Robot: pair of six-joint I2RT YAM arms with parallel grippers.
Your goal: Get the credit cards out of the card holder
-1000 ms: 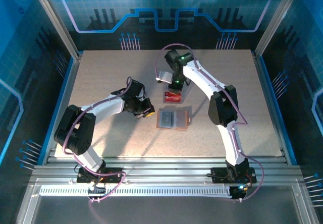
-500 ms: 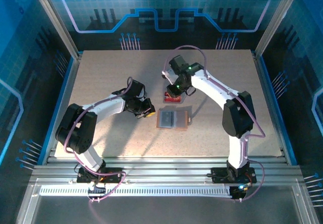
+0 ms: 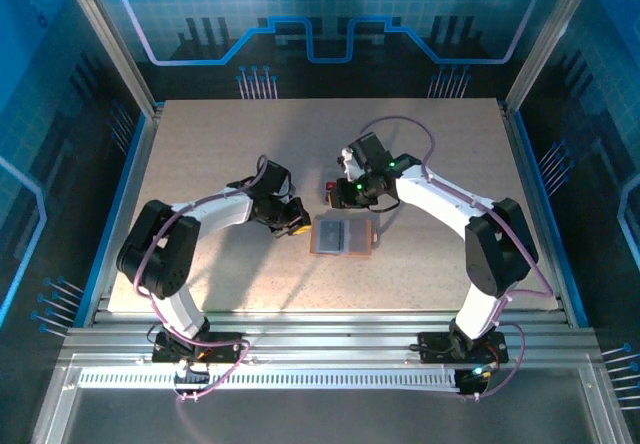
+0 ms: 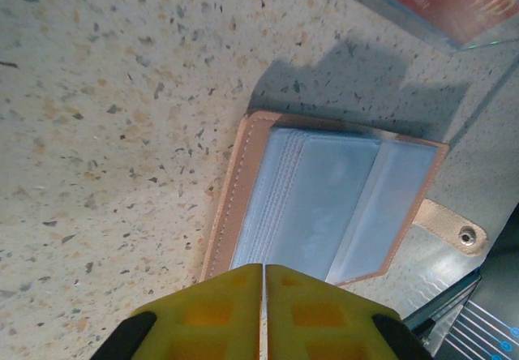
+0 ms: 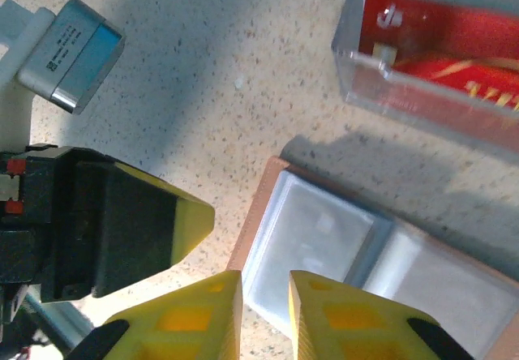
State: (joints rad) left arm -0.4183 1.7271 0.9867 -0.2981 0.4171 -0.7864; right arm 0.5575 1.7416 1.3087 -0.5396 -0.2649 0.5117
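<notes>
Beside card holder, left claw closed, right claw slightly ajar, credit cards partly cropped.

It was a robotics lab cell: a speckled worktop fenced by aluminium rails, metal corner posts and blue wall panels printed with circuit-style graphics, with two cabled white-and-black arms bolted at the near edge.

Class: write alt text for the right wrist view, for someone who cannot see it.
The open card holder lies ahead of the right tool, its yellow fingers slightly apart and empty. Beyond, red credit cards sit in a clear tray.
</notes>
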